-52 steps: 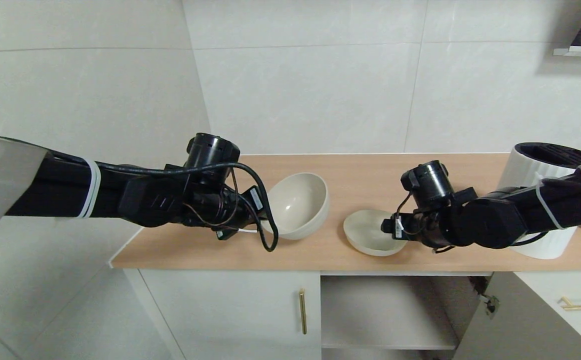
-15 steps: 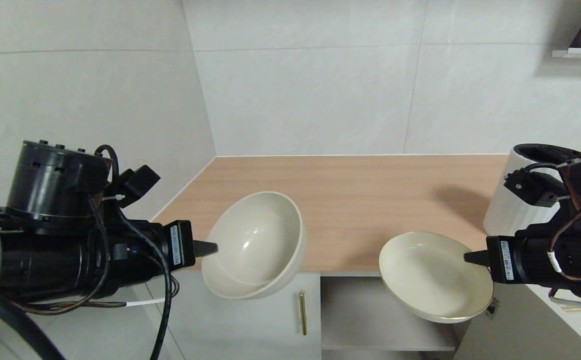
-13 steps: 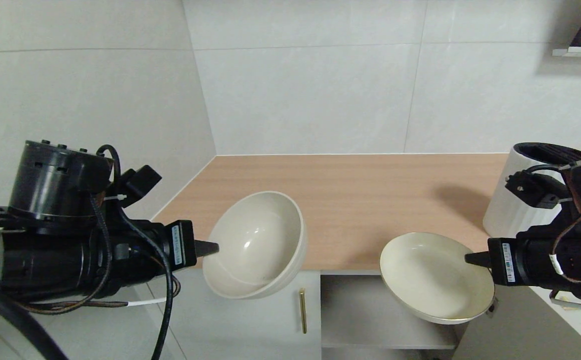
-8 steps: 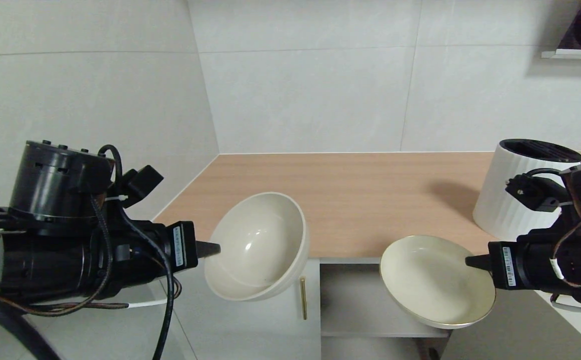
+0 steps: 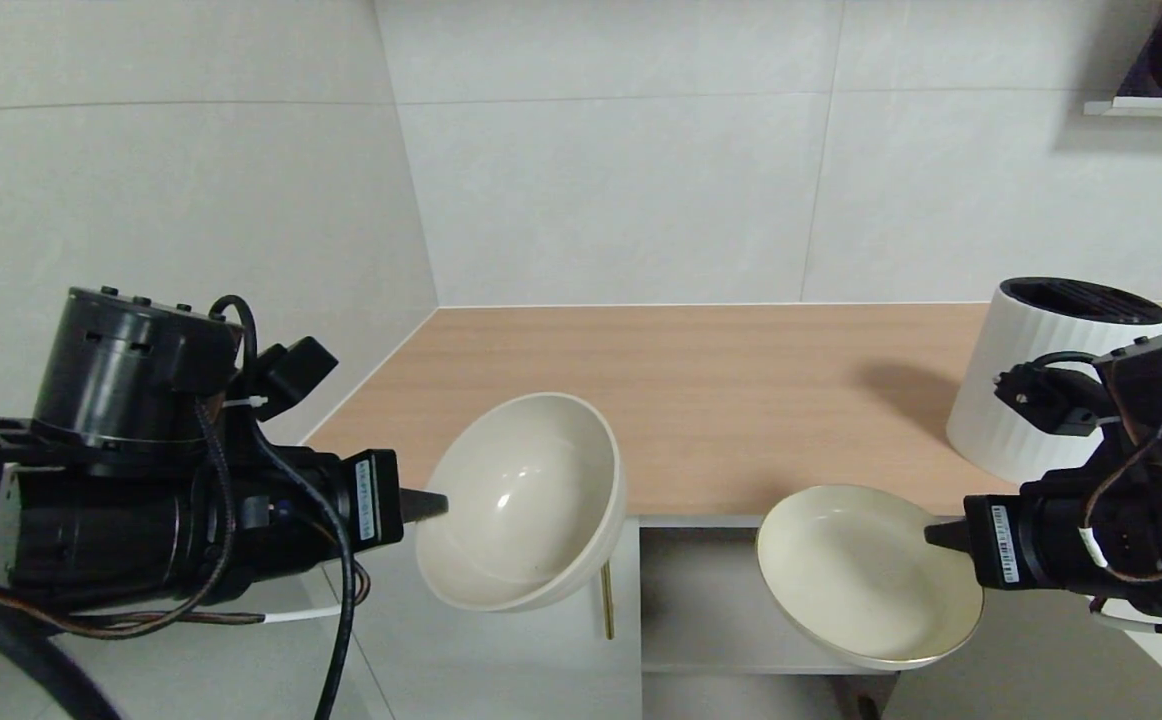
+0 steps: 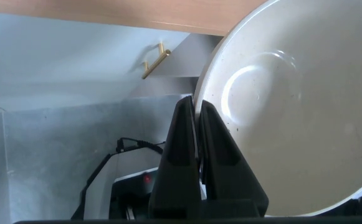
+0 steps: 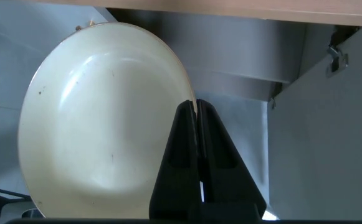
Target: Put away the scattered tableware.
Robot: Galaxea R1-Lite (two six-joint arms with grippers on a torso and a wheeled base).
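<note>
Your left gripper has its jaws pinched narrow on the rim of the deep cream ceramic bowl, one finger inside the wall and one outside. The bowl hangs in the air, clear of the light wooden countertop. It sits just in front of the counter's front edge and over the closed white cabinet door with the slim gold bar handle. The bowl is tilted, so its hollow faces up and towards you.

Your right gripper grips the shallow cream ceramic dish the same way, jaws closed thin on the rim at the dish's right edge. The dish is off the counter as well, held lower than the bowl and well apart from it. It hangs in front of the open cabinet compartment under the worktop, also tilted with its face up towards you. In the right wrist view, the opened cabinet door's metal hinge shows beyond the dish.

A white ribbed cylindrical container with a dark slotted top stands upright on the countertop, behind the right arm.
</note>
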